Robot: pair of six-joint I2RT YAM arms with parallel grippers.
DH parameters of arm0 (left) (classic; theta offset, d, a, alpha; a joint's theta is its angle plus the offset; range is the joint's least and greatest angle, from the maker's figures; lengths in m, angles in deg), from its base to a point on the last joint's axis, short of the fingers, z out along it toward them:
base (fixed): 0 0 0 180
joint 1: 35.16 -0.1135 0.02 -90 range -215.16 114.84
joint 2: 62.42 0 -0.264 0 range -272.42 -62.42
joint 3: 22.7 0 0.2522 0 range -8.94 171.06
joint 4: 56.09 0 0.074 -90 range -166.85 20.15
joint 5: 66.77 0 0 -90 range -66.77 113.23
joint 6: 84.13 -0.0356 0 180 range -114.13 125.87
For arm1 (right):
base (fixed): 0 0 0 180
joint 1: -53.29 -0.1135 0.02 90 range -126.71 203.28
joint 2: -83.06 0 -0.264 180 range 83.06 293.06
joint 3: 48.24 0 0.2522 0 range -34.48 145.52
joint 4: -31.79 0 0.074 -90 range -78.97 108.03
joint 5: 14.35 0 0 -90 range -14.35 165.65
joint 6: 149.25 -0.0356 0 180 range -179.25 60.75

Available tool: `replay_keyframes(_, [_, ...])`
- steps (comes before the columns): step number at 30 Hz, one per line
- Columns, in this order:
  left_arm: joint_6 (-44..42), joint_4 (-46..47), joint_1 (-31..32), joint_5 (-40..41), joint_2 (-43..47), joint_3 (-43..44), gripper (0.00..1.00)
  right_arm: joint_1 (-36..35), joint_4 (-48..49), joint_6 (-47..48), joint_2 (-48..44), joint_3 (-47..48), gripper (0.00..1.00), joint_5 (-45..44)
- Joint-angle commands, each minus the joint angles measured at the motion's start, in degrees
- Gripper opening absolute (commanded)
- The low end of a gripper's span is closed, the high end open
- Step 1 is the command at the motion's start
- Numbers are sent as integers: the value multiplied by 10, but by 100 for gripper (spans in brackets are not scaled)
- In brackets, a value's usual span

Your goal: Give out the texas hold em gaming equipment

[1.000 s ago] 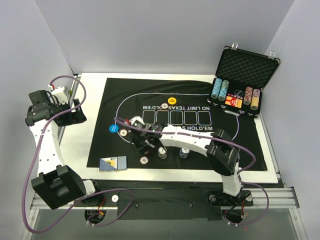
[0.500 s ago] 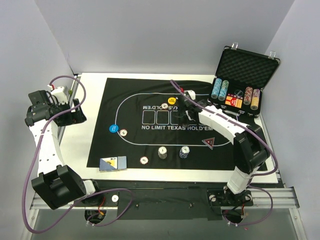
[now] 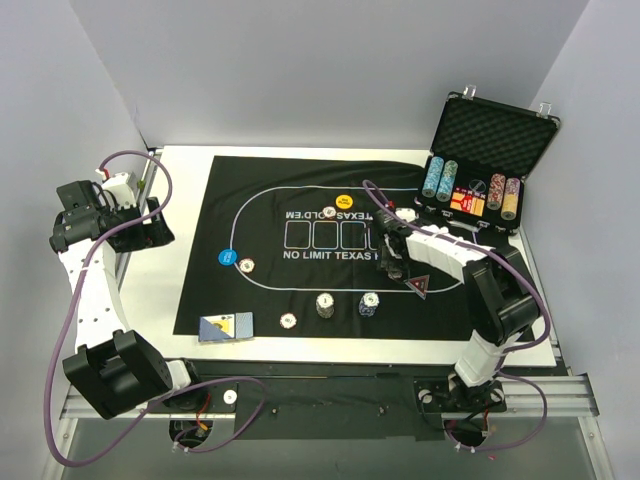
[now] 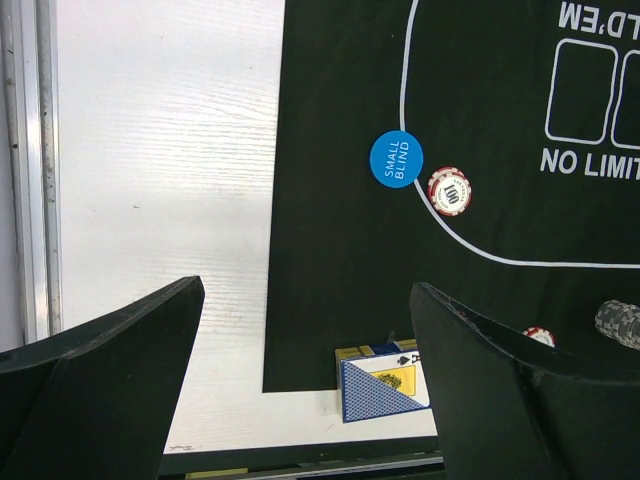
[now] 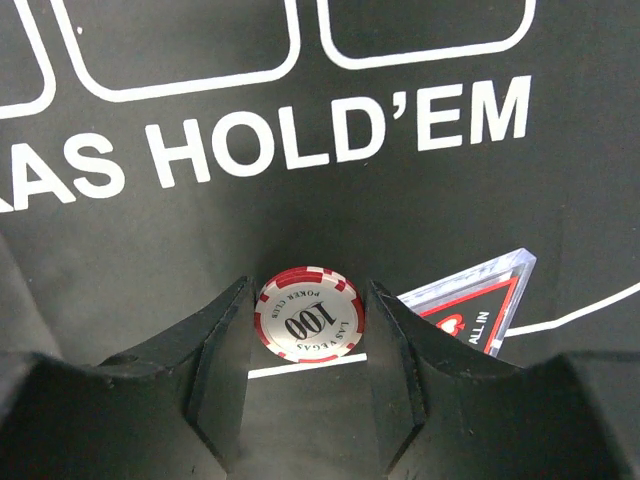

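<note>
My right gripper [image 3: 390, 262] is low over the black mat, shut on a red-and-white 100 poker chip [image 5: 309, 326] held between its fingers [image 5: 225, 350]. The red triangle marker [image 5: 470, 305] lies just to its right, and shows in the top view [image 3: 419, 286]. My left gripper [image 4: 305, 330] is open and empty, high over the table's left side. Below it lie the blue disc [image 4: 396, 159], a red-and-white chip [image 4: 449, 191] and the blue-backed cards [image 4: 385, 385]. The yellow disc [image 3: 344, 201] sits at the mat's far middle.
Two short chip stacks [image 3: 325, 303] [image 3: 370, 302] and a single chip [image 3: 289, 321] lie on the mat's near part. An open chip case [image 3: 480, 180] with tall chip columns stands at the back right. White table [image 3: 185, 240] shows left of the mat.
My right arm swung from the mat's left-middle across to the right, then came down beside the red triangle. The left arm has not moved.
</note>
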Motion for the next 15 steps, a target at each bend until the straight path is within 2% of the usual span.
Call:
replay_keyframes(1, [-5, 6, -6, -15, 10, 19, 96, 7, 3, -25, -1, -5, 26, -21])
replay_keyframes(9, [-5, 1, -6, -13, 8, 27, 96, 11, 13, -54, 14, -40, 26, -8])
replay_keyframes(15, [-7, 1, -6, -14, 3, 31, 96, 25, 16, -106, -23, -88, 26, -29])
